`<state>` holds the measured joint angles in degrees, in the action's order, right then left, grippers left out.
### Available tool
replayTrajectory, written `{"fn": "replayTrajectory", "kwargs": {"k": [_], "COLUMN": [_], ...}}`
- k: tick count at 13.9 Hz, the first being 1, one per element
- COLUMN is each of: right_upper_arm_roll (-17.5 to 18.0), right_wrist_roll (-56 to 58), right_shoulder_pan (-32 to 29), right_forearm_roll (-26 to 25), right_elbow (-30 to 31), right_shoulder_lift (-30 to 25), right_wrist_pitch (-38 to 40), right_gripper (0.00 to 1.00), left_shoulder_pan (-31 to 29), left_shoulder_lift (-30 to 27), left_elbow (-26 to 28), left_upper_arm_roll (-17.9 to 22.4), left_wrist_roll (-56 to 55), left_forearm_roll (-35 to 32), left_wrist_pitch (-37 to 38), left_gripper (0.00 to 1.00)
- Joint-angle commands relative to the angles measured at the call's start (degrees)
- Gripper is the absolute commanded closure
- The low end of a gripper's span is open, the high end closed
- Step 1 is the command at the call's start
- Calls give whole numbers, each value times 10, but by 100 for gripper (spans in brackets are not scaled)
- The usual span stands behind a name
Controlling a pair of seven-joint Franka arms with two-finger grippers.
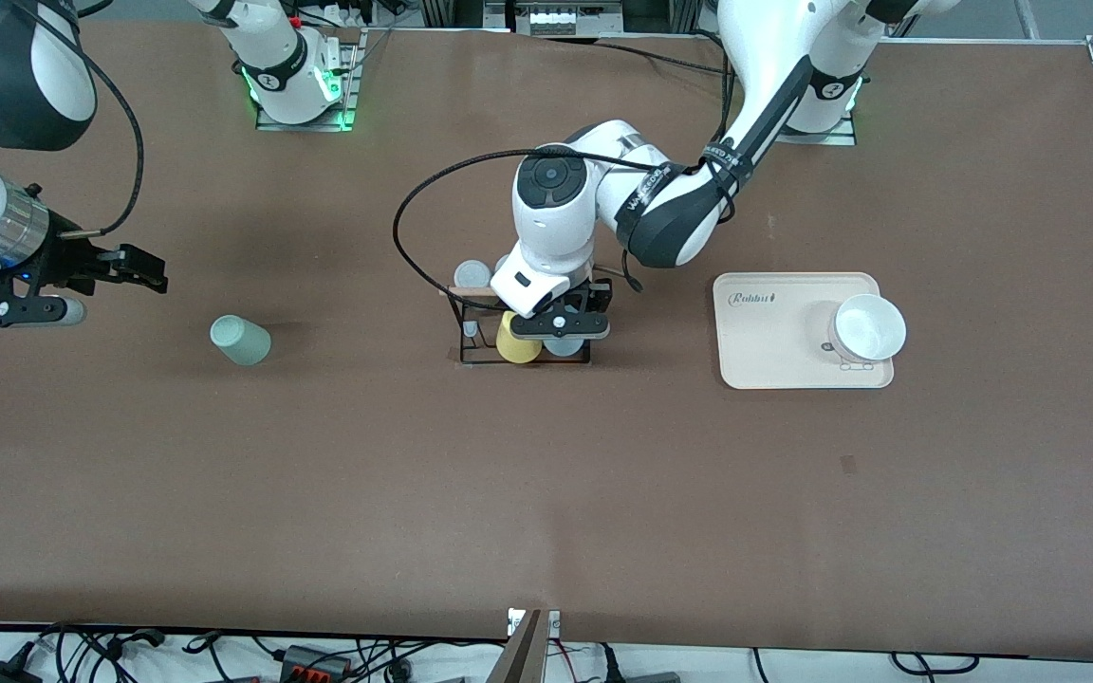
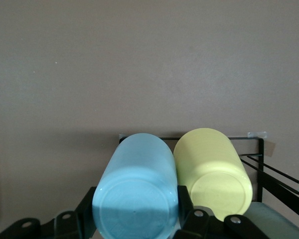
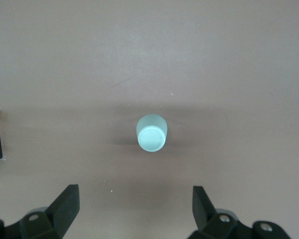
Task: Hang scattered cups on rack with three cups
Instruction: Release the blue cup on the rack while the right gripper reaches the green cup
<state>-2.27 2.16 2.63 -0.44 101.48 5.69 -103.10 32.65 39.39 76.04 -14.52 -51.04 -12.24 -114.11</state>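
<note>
Left gripper (image 1: 561,324), jaws pinching the light blue cup (image 2: 135,191), holds it at the rack (image 1: 471,327) beside the yellow cup (image 2: 213,173); seat it fully on its peg before releasing. Right gripper (image 3: 134,209), jaws spread, moves over the surface near the mint-green cup (image 1: 240,340), which stands toward the right arm's end.

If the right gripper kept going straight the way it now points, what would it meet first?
Most likely the mint-green cup, centred ahead of the open right gripper in its wrist view, with only bare table around it. How far ahead is unclear.

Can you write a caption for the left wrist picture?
Left gripper holds the light blue cup beside the yellow cup at the rack.
</note>
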Motion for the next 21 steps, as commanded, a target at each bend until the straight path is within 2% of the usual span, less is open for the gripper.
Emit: {"fn": "replayTrajectory", "kwargs": {"k": [1,7,12,15,17,18,19,21], "right_upper_arm_roll": [0,0,0,0,0,0,0,0], "right_wrist_roll": [3,-5,-5,-5,-6,-5,-6,-5], "right_shoulder_pan": [4,4,4,4,4,4,4,4], "right_forearm_roll": [-7,-7,-7,-7,-7,-7,-7,-7], "right_elbow": [7,14,44,47,48,48,48,48], "right_shoulder_lift": [10,51,55,63,63,63,62,62], "right_wrist_pitch": [-14,-28,-62,-68,-68,-68,-68,-69], "right_gripper": [0,0,0,0,0,0,0,0], "left_shoulder_pan": [3,-2,1,0,0,0,-1,-4], "left_shoulder_lift": [1,-3,1,1,0,0,-1,-6], "left_elbow": [4,22,23,40,42,41,42,41], "left_upper_arm_roll": [1,1,1,1,1,0,0,0], "left_wrist_roll": [2,26,26,26,26,24,18,24], "left_forearm_roll": [-16,-16,-33,-32,-32,-32,-31,-31], "left_wrist_pitch": [-1,-2,-5,-42,-42,-42,-40,-36], "left_gripper": [71,71,71,71,68,44,0,0]}}
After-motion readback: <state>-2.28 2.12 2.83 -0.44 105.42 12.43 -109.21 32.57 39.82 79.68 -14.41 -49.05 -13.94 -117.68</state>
